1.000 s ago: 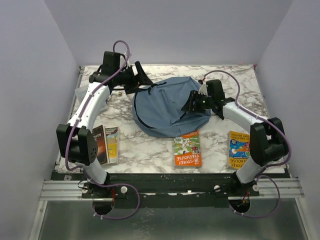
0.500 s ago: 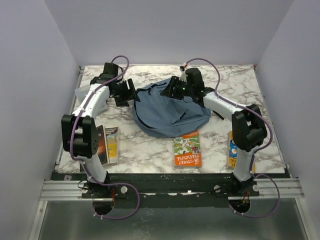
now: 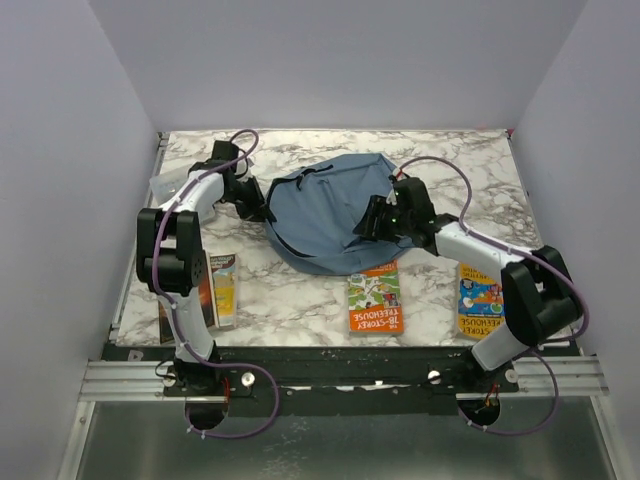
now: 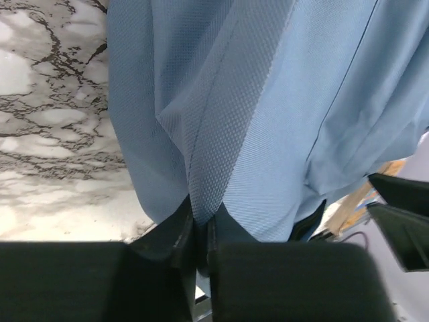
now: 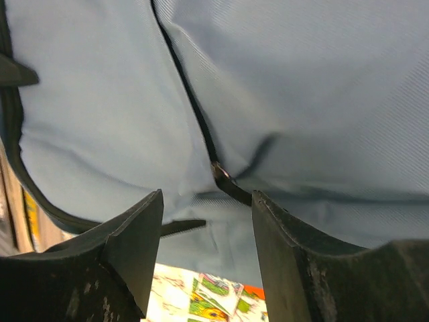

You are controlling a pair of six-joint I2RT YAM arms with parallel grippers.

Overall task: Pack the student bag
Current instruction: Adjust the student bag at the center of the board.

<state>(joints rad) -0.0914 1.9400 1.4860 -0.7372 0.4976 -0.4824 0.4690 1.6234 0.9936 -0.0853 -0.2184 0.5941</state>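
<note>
**Holding the bag edge; right fingers lined up on the zipper pull**

The marble table (image 3: 290,305) carries the student bag (image 3: 330,215) flat at its centre, toward the far side.

1. Four books lie along the near edge. The orange book (image 3: 375,297) is just beside the bag's near rim, a second book (image 3: 478,295) is to the right, and two more are to the left. Room to drag the bag toward me is therefore tight. Bare marble shows beyond and to the right of the bag.
2. My left gripper (image 4: 200,225) sits at the bag's left rim, with its jaws pressed together on a raised fold of blue fabric.
3. My right gripper (image 5: 208,221) hovers over the bag's right front, with its fingers (image 5: 134,235) partly open and holding nothing.
4. The black zipper (image 5: 191,107) runs away from my right fingers across the fabric.
5. The zipper pull (image 5: 221,173) lies at its near end, directly ahead of the gap between them.

I judge the right arm to be the nearer and only free one. The next move calls for a short advance onto the pull.
</note>
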